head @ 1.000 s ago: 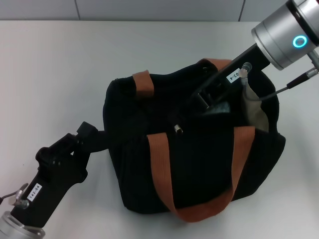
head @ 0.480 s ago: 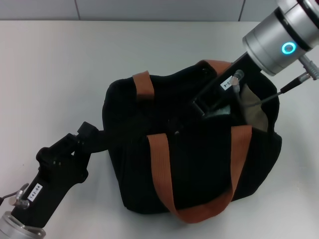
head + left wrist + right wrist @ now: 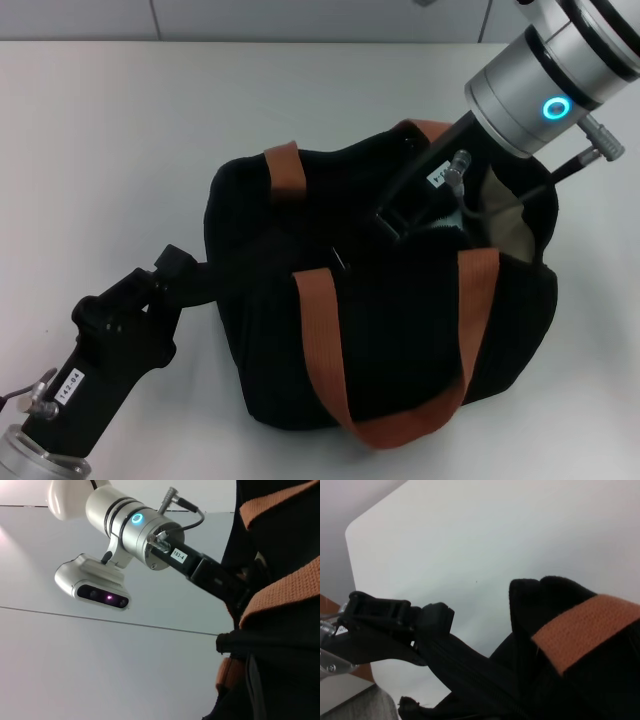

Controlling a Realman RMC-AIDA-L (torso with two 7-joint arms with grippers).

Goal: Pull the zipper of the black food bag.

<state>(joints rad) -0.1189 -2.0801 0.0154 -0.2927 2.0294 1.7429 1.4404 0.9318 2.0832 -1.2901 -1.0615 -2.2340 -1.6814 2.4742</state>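
Note:
The black food bag (image 3: pixel 400 330) stands mid-table, its two rust-orange handles (image 3: pixel 320 340) hanging down and cream lining (image 3: pixel 505 215) showing at its right end. My right gripper (image 3: pixel 350 250) reaches down from the upper right onto the bag's top and is closing on the zipper (image 3: pixel 338 260), of which only a thin silver glint shows. My left gripper (image 3: pixel 172 268) at the lower left is shut on the black side strap (image 3: pixel 215 275). The right wrist view shows the left gripper (image 3: pixel 432 620) clamped on the strap beside the black zip track (image 3: pixel 470 672). The left wrist view shows the right arm (image 3: pixel 150 530) entering the bag (image 3: pixel 285 545).
The bag stands on a white table (image 3: pixel 120 130) with a grey wall strip (image 3: pixel 300 18) behind. A cable (image 3: pixel 590 155) loops off the right wrist. The table's corner and edge (image 3: pixel 355 535) show in the right wrist view.
My right gripper has moved left along the bag's top and the silver zipper moved left with it. The bag's right end shifted slightly left. The left arm has not moved.

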